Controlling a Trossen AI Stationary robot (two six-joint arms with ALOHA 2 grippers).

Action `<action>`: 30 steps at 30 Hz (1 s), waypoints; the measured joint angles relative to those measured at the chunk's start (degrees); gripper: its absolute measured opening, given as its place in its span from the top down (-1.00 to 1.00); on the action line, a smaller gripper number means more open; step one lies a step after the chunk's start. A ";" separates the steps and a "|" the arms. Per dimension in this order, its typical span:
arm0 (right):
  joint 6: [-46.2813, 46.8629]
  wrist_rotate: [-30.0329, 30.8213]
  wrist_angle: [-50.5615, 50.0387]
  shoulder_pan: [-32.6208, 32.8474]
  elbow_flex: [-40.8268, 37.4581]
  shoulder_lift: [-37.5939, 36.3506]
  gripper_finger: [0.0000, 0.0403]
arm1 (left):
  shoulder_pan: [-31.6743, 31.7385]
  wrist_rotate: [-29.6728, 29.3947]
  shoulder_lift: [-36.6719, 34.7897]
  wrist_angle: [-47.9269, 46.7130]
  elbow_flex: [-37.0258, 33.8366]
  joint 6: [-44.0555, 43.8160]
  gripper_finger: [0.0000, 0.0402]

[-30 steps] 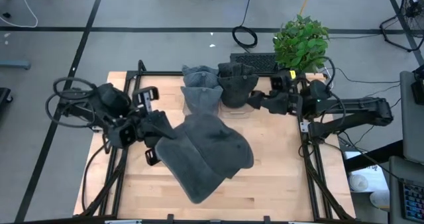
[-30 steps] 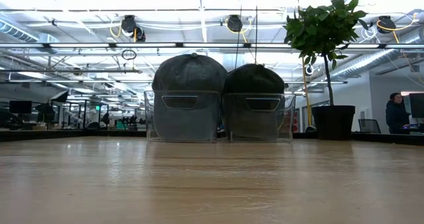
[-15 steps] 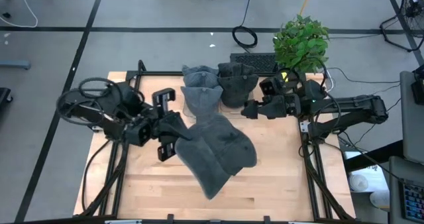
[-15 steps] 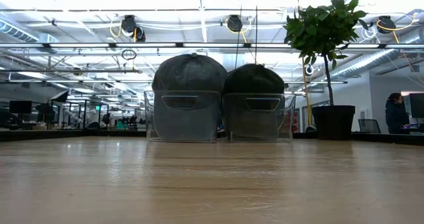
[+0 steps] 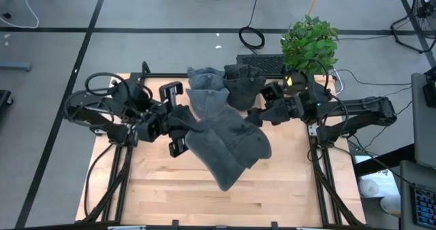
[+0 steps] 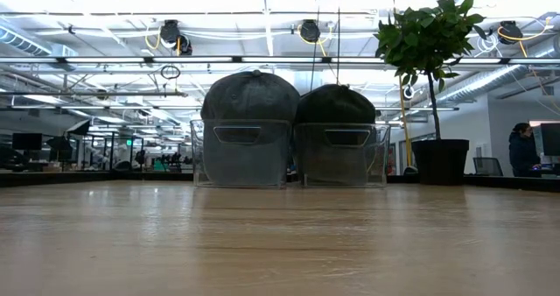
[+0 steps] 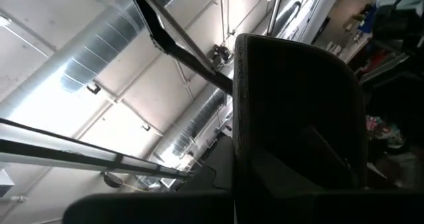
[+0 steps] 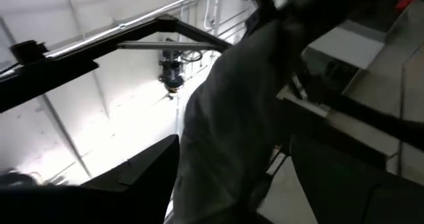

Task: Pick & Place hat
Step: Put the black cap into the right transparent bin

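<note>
A dark grey hat (image 5: 228, 147) hangs in the air over the middle of the table, out of the low view. My left gripper (image 5: 185, 126) is shut on its left edge. In the left wrist view the hat (image 7: 298, 118) fills the space right in front of the fingers. My right gripper (image 5: 253, 116) is open at the hat's right side. In the right wrist view grey cloth of the hat (image 8: 225, 131) runs between its two dark fingers (image 8: 132, 177). My left gripper holds the hat by its left edge (image 5: 194, 131), coming from the table's left and slanting upward. The hat itself hides the place of contact. The hat is lifted clear of the table and spreads out to the right of the gripper. My right gripper has the hat's right edge (image 5: 251, 124) between its open fingers. Whether they touch the cloth I cannot tell.
Two clear bins stand at the table's far edge, a grey hat (image 6: 249, 99) in the left one and a darker hat (image 6: 337, 103) in the right one. A potted plant (image 5: 310, 43) stands at the far right corner. Bare wooden tabletop (image 5: 272, 189) lies toward the near edge.
My left gripper has carried the hat toward the table's right and far edges, and the hat has stayed clear of the table. My right gripper has moved left toward the hat and has rolled about its own axis.
</note>
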 joint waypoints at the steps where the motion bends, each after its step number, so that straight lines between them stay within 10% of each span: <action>1: 0.56 0.01 0.18 0.34 0.00 0.15 -0.38 | 0.36 0.00 0.01 -0.06 0.00 0.00 0.96; 16: 1.67 1.02 2.21 2.42 -0.02 0.82 -0.29 | 4.14 3.41 0.91 -4.07 0.00 -2.78 0.96; 30: -0.70 -0.20 3.81 2.42 -0.02 0.80 0.95 | 5.13 2.51 0.69 -4.57 0.02 -3.75 0.96</action>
